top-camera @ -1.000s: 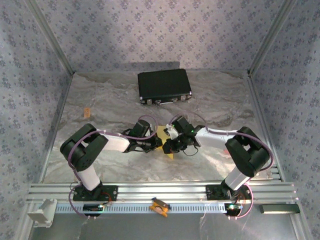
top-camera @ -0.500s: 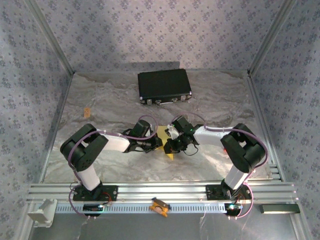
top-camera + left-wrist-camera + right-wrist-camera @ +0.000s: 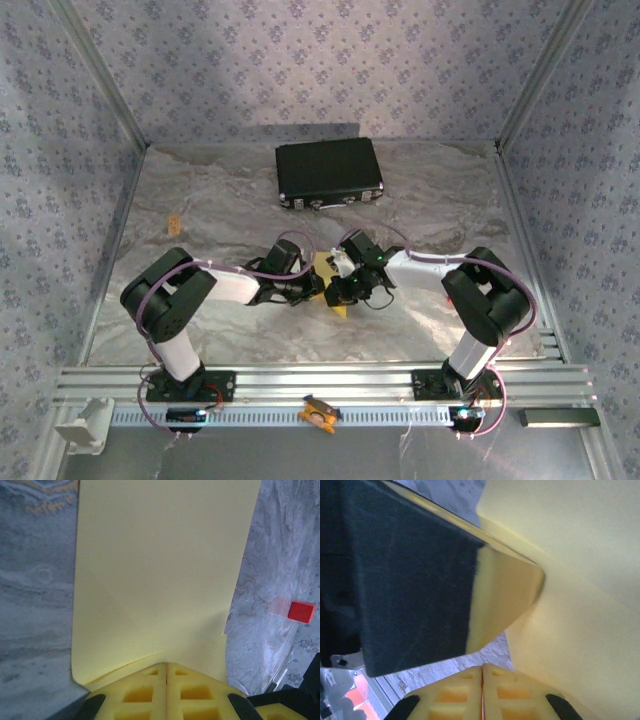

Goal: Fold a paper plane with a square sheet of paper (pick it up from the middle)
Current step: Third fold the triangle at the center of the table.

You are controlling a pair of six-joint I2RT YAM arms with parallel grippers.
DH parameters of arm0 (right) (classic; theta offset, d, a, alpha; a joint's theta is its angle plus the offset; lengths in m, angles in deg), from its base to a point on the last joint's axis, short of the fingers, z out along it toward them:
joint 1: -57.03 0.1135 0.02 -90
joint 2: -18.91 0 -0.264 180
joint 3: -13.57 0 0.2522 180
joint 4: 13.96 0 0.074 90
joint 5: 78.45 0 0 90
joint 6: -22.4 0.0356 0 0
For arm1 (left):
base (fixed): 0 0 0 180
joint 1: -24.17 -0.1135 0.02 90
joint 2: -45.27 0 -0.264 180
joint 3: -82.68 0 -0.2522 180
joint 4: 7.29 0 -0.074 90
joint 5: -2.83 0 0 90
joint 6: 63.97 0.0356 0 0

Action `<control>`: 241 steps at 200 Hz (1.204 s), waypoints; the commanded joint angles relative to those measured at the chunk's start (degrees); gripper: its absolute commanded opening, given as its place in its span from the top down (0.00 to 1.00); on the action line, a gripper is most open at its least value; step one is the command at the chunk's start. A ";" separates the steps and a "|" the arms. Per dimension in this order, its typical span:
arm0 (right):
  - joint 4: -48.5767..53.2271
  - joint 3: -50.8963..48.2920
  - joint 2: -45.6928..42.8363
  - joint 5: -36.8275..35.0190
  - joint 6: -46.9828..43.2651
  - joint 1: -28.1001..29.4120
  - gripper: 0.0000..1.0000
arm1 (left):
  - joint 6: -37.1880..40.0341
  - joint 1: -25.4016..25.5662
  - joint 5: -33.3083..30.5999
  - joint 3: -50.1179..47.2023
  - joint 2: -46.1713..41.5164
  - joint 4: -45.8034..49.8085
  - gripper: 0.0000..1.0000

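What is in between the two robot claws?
A thin yellow sheet of paper, creased, sits between the left gripper and the right gripper; the top camera shows it best.

The middle of the table (image 3: pixel 450 210) is taken up by the left gripper (image 3: pixel 310 290) and right gripper (image 3: pixel 336 293), which are met tip to tip at the yellow paper (image 3: pixel 326 266), both closed, so no passage is left between them. The far middle is blocked by the black case (image 3: pixel 329 174); a bare strip is left between it and the arms. Open room is found in both far corners, apart from a small orange piece (image 3: pixel 174 222) near the left wall (image 3: pixel 60 200). The sides and back are walled in.
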 commanded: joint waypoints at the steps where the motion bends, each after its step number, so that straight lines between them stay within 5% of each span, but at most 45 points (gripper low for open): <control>1: 1.73 0.93 2.15 -1.76 0.55 0.52 0.90 | 1.06 0.37 -0.78 0.71 1.41 3.24 0.96; 241: -2.93 -14.94 -7.63 -0.80 5.89 -0.80 0.90 | 1.14 0.26 -1.71 0.57 1.50 4.67 0.96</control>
